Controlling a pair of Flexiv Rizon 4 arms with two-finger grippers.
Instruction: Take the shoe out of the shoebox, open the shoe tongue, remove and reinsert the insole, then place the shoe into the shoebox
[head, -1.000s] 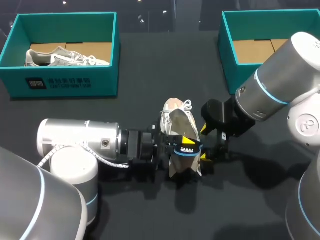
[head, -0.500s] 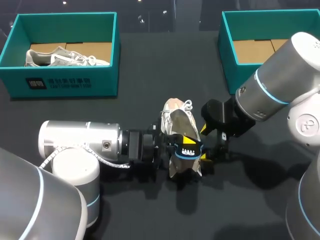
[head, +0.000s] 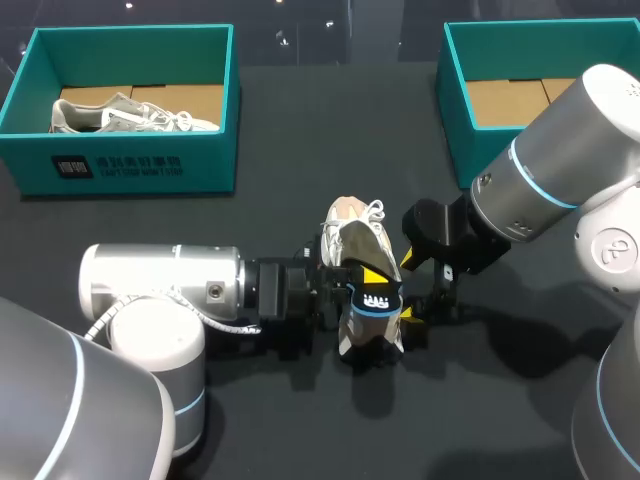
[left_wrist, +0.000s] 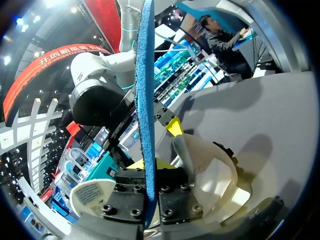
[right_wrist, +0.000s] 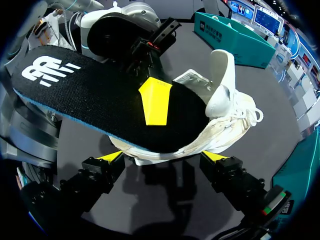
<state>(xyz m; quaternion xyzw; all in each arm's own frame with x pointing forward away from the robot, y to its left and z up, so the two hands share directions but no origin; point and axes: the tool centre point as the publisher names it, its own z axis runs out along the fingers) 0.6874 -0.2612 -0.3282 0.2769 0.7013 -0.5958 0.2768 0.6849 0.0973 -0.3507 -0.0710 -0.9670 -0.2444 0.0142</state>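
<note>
The left gripper has its fingers pinching the black insole (blue-edged), whose front end lies inside the white sneaker at mid-counter. The right gripper has its fingers spread, both to the right of the sneaker's sole, seemingly not touching it.

On the table I have the left shoebox in the upper left of the frame, with a spare shoe lying in it. The right shoebox is in the upper right. The shoe sits at the middle of the frame. The insole lies over its lower end, between the fingers of my left gripper, which comes in from the left. My right gripper is just beside the shoe on its right.
</note>
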